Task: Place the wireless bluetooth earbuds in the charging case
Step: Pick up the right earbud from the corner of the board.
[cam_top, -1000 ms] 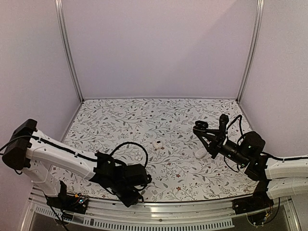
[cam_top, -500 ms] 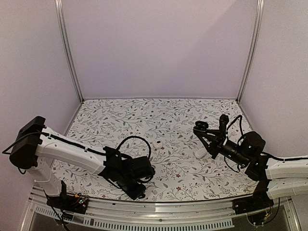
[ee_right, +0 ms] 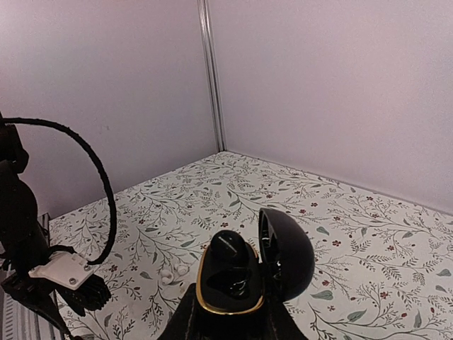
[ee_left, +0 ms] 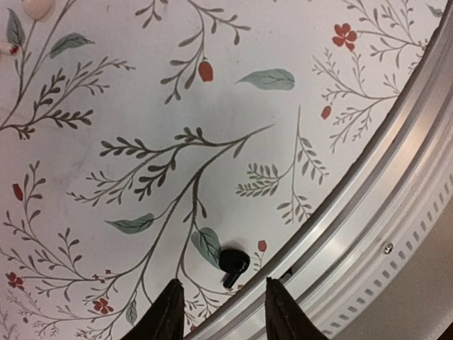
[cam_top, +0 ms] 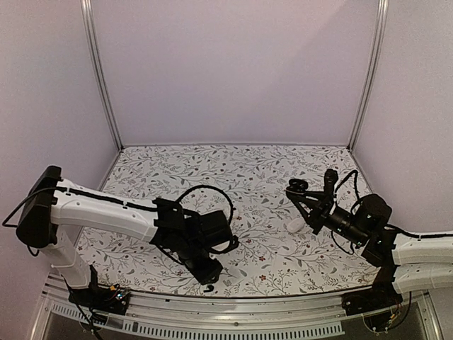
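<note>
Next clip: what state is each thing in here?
Black charging case: lid open, clamped in the right gripper.
Black earbud: loose on the table by the front rail, ungripped.
Left gripper: open, earbud just ahead of its fingertips.
White earbuds: two, loose on the table.

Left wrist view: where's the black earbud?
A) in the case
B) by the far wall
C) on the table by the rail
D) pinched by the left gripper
C: the earbud lies on the table beside the rail, ahead of the open left gripper; the right gripper holds the case.
</note>
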Controlling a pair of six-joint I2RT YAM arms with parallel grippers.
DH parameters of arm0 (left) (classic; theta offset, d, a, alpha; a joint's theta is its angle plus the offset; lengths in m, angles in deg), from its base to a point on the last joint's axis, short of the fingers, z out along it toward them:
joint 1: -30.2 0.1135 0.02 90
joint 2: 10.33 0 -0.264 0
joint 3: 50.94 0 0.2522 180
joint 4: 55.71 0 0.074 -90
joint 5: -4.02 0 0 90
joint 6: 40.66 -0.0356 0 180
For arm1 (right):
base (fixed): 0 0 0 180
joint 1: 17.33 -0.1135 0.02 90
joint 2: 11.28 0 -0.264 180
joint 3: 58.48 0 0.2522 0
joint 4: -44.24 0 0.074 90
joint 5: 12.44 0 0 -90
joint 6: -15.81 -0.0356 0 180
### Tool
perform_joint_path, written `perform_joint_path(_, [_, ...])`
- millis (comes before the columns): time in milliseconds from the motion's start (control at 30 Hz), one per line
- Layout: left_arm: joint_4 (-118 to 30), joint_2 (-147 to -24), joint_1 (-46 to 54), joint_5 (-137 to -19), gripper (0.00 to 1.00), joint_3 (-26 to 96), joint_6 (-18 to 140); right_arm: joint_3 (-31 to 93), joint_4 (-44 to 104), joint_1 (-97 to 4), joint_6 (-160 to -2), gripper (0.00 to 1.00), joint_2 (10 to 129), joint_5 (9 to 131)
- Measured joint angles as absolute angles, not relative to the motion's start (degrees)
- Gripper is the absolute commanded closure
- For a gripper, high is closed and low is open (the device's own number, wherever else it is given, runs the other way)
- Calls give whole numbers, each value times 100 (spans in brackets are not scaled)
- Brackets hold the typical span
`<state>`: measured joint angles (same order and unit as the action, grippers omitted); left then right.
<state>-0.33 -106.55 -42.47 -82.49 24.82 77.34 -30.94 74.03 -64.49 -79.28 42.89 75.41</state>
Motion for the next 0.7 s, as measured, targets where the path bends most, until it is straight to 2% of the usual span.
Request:
perform_joint_path(200, [586,-11257,-4369,-8033,60,3308,7477,-3096,7244,-6412,-7934,100,4182,7545])
perform_joint_path(700, [1633,-12120,-4391,-8110,64,4005,7092,-3142,7080,-6375,-7936,100,3895,7560])
